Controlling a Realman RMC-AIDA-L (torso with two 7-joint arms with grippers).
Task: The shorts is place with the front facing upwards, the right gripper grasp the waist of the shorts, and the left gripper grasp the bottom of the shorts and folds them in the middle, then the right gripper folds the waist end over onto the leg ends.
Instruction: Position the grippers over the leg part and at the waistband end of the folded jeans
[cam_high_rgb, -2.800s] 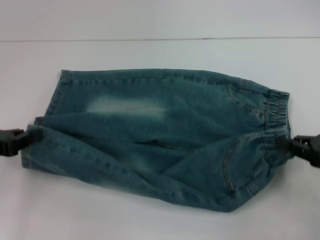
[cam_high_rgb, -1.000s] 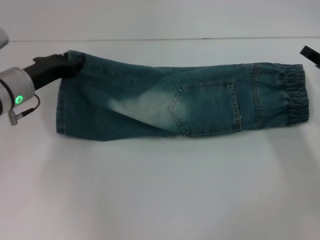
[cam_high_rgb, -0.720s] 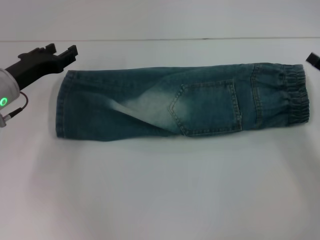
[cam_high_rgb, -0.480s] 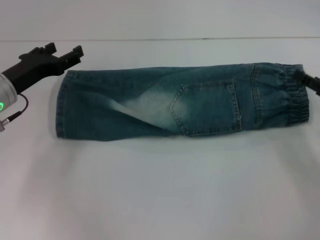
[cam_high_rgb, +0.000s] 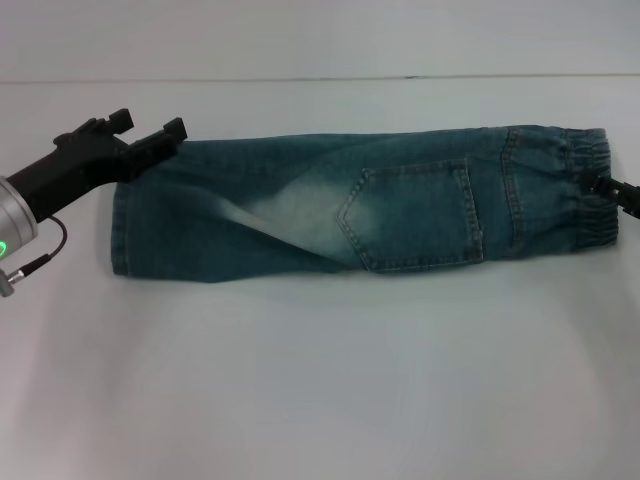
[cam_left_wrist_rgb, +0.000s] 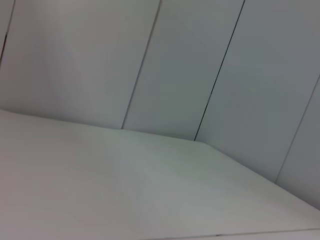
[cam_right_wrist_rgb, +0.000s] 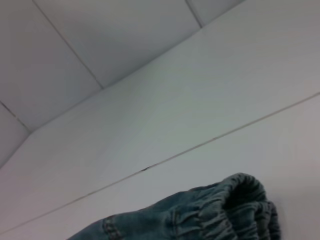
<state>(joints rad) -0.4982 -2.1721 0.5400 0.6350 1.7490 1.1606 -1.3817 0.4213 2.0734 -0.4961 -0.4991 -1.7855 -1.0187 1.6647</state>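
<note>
The blue denim shorts lie folded in half lengthwise on the white table, back pocket facing up. The elastic waist is at the right and the leg ends at the left. My left gripper hovers open over the far corner of the leg ends, holding nothing. Only the black tip of my right gripper shows at the right edge, against the waist. The right wrist view shows the gathered waist close below; the left wrist view shows only table and wall.
The white table stretches wide in front of the shorts. Its back edge meets a panelled wall behind. No other objects are in view.
The left gripper let go of the leg end, opened, and drifted right above that corner. The right gripper came back in from the right edge to the waist. The shorts were first folded lengthwise, then stayed put.
</note>
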